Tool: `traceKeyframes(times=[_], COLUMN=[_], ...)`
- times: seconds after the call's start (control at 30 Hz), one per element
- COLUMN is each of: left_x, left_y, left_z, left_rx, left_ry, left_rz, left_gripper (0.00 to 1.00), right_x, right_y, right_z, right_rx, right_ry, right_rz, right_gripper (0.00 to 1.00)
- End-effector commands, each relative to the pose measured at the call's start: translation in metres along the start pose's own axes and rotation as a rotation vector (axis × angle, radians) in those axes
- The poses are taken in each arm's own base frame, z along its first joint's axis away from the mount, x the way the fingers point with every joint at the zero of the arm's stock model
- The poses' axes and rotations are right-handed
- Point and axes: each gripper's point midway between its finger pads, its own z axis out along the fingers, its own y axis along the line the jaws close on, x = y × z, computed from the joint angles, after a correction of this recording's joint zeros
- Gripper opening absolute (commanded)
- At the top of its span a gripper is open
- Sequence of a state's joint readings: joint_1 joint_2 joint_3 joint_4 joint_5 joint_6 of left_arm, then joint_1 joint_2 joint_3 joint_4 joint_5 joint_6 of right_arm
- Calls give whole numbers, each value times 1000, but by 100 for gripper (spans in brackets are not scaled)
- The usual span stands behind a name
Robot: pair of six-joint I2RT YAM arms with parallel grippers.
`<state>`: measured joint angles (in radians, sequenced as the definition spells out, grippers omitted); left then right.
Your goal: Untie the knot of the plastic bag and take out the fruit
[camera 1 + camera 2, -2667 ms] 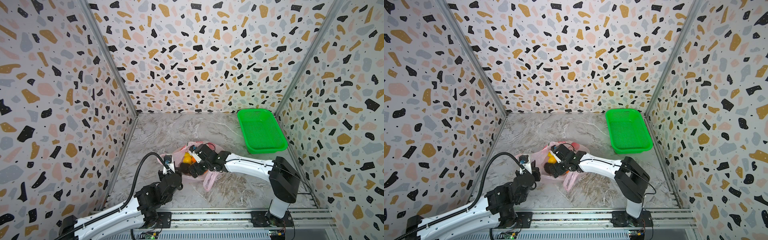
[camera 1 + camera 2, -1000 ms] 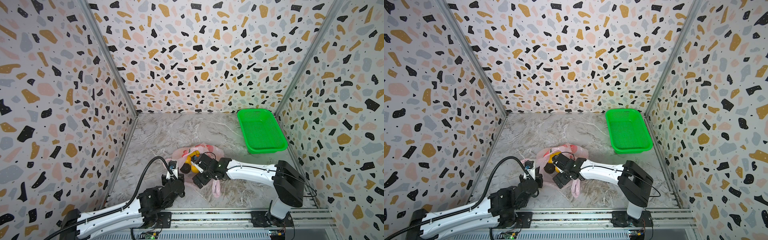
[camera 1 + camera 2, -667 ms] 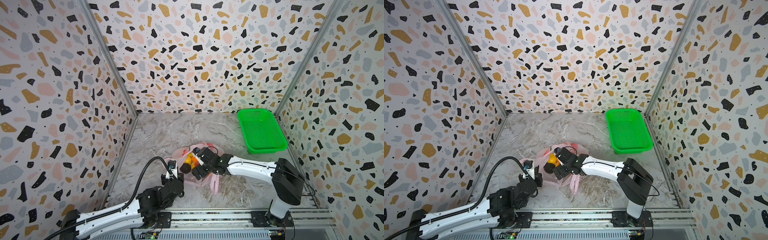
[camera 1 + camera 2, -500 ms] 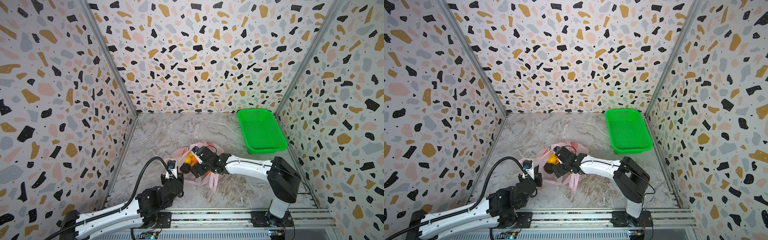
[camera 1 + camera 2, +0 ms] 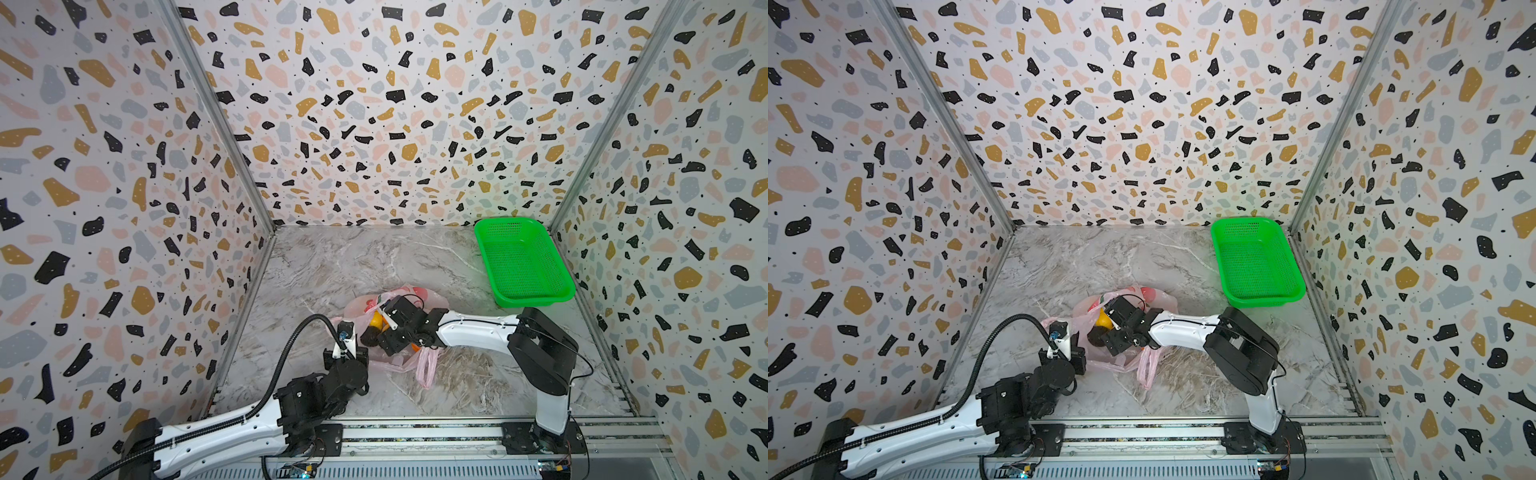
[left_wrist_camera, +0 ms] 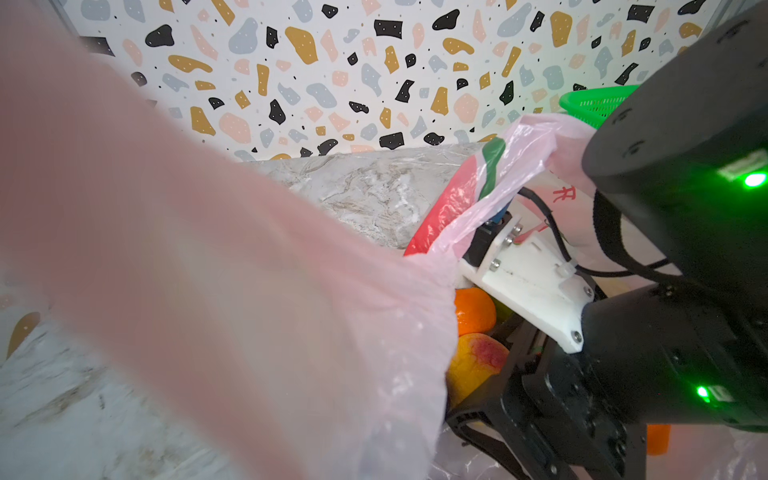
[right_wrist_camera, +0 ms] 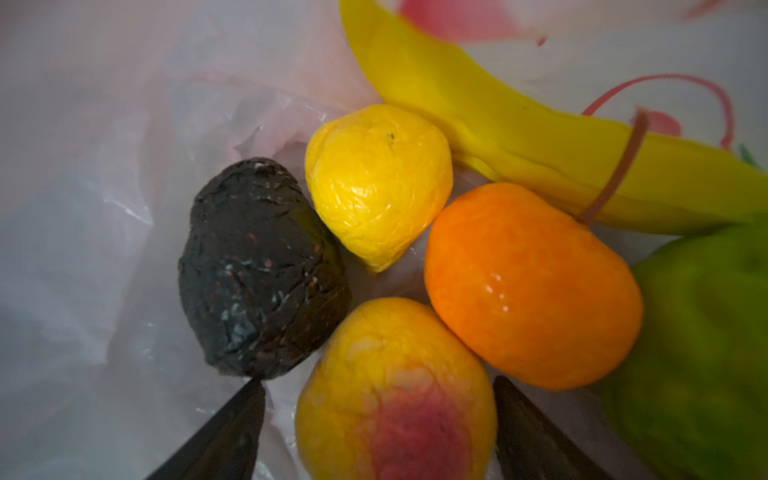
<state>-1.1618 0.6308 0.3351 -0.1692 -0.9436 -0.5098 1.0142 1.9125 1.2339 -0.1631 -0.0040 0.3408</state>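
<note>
The pale pink plastic bag [image 5: 415, 296] lies mouth open near the front middle of the table in both top views. My left gripper [image 5: 353, 338] is shut on its near-left edge, and stretched pink film [image 6: 249, 311] covers its jaws. My right gripper [image 7: 378, 381] reaches inside the bag, open, one finger on each side of a yellow-red peach [image 7: 395, 399]. Around the peach lie a dark avocado [image 7: 257, 270], a yellow fruit [image 7: 378, 183], a tangerine [image 7: 528, 286] and a banana [image 7: 519, 129]. The knot is out of view; a loose handle loop [image 5: 427, 368] trails on the table.
A bright green mesh basket [image 5: 521, 262] stands at the back right, against the right wall. Patterned walls close in the left, back and right sides. A metal rail [image 5: 415, 432] runs along the front edge, carrying both arm bases.
My right gripper has pushed deeper into the bag and its jaws have narrowed around the peach. The left gripper keeps its hold and has barely moved.
</note>
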Motion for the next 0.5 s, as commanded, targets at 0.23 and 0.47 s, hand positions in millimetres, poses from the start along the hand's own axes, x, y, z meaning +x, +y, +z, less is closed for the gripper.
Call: traceKeyframes(times=[0.23, 0.47], left_x=[4, 6], left_y=[1, 3], left_z=[2, 3], left_rx=[-20, -30], left_ry=[-2, 2], left_rz=[-4, -3], left_gripper=[0, 0], right_x=[-2, -12], right_y=[1, 11], right_z=[-3, -31], right_rx=[-23, -69], right_ry=[-18, -53], right_rz=[-2, -12], right_gripper=[64, 61])
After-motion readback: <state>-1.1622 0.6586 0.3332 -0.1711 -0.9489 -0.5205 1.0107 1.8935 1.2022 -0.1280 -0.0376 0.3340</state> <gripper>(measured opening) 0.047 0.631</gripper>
